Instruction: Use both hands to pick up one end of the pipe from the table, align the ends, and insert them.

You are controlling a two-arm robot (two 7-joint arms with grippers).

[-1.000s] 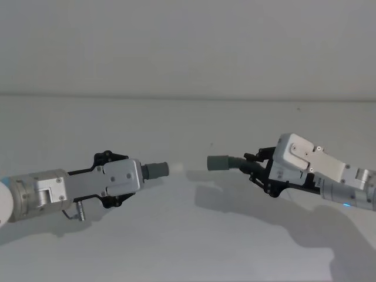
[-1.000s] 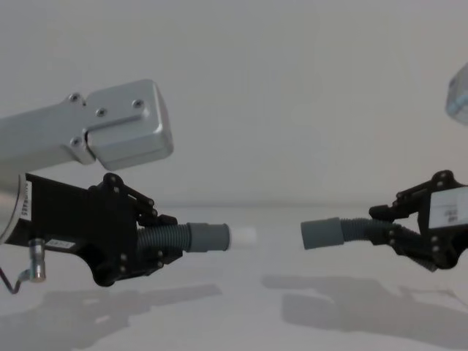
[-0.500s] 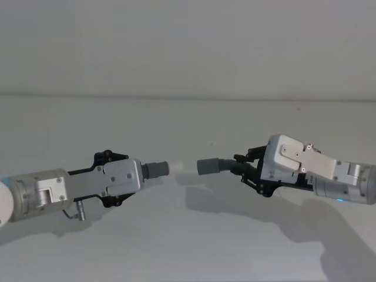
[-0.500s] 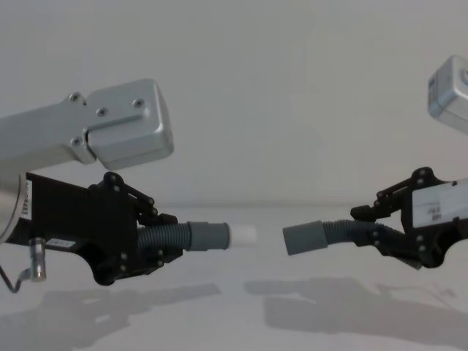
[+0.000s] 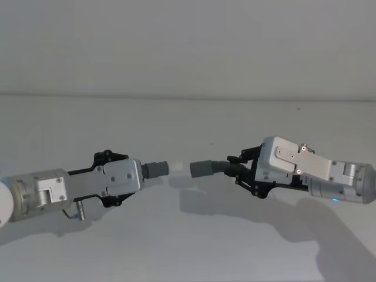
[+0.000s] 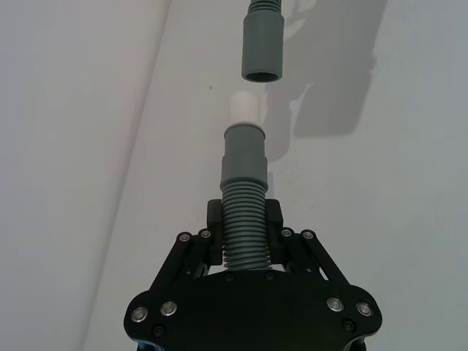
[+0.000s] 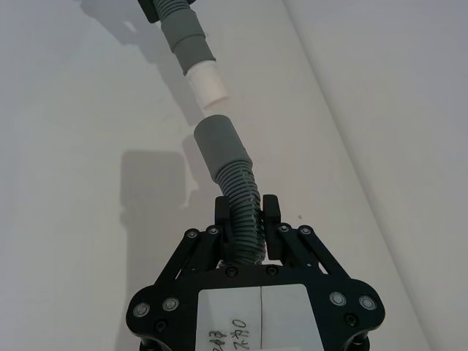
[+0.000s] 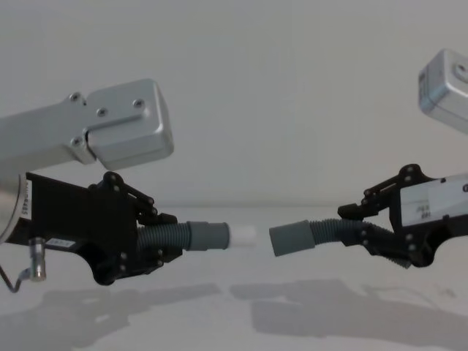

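Two dark-grey corrugated hose pieces hang above the white surface [image 8: 234,322], end to end. The left piece [image 8: 170,239] ends in a smooth grey cuff [image 8: 210,237] with a white tip [image 8: 243,235]. Just beside that tip, apart, the right piece's [image 8: 330,229] open cuff [image 8: 292,239] tilts slightly downward.

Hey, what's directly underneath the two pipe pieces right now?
Only bare white table with shadows; both pipe pieces hang in the air, left gripper holding one, right gripper the other.

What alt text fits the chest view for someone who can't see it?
Two pincers hold hose pieces end to end above a white table, a small gap between them. The left pincer's hose has a white tip facing the right pincer's grey cuff.
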